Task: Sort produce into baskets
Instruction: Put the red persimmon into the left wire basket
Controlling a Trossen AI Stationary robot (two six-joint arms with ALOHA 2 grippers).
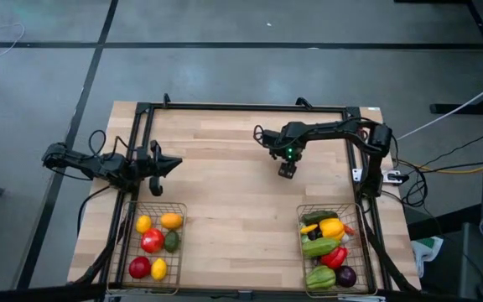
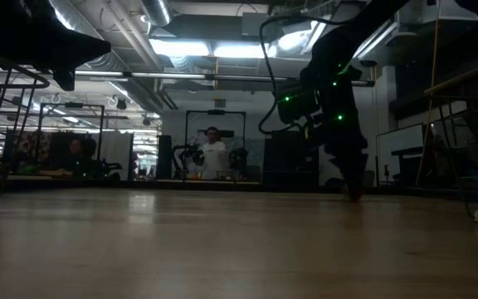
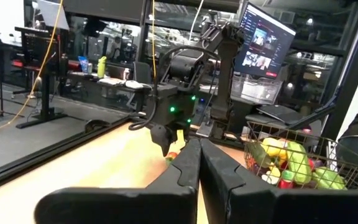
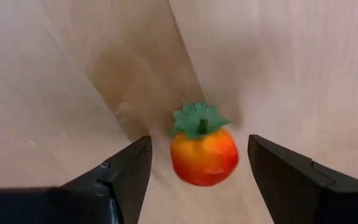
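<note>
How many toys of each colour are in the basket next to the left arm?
In the left basket:
Red pieces: 2
Yellow pieces: 2
Orange piece: 1
Green piece: 1
Total: 6

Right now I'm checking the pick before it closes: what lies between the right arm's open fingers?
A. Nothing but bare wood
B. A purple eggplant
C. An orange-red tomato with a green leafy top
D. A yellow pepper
C: the right wrist view shows an orange-red tomato with a green leafy top lying on the table between the spread fingers of the right gripper, not yet clasped.
</note>
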